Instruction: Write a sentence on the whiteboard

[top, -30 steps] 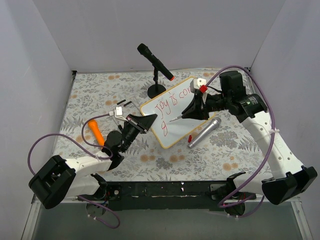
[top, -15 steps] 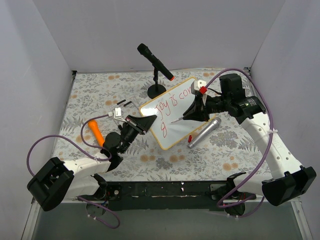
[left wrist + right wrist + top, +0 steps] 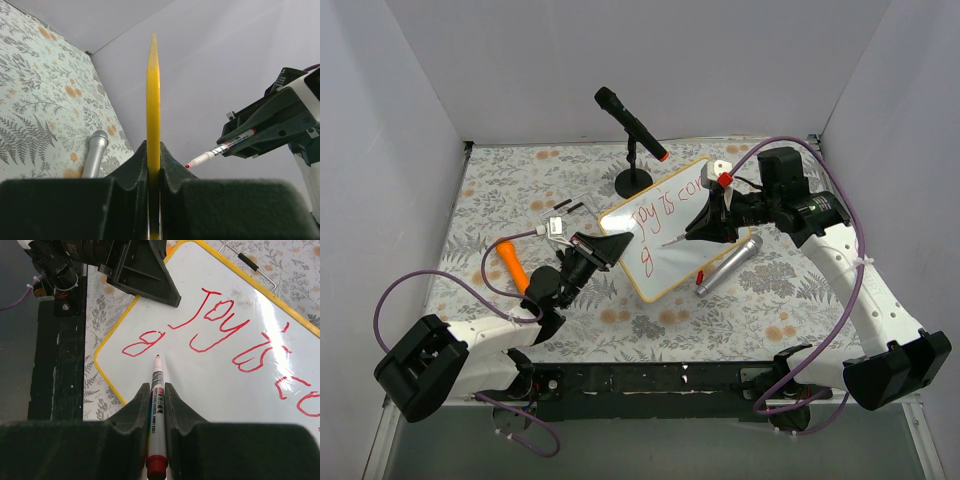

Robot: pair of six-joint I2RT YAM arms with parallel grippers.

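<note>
1. Comparing with a second ago: the sentence [image 3: 222, 322] gained no strokes; right gripper [image 3: 156, 390] clamps the marker [image 3: 156, 376] at line two.
2. My left gripper [image 3: 154, 150] pinches the whiteboard [image 3: 652, 264] edge mid-table; writing unfinished.

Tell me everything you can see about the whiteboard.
The whiteboard is a small glossy white rectangle with rounded corners and a thin yellowish frame, set diagonally mid-table. Its red writing reads "Joy is co..." on one line, with a single looped character starting a second. The left gripper is shut on its left edge. The right gripper holds a marker with its tip close to the surface below "Joy"; whether it touches is unclear.
</note>
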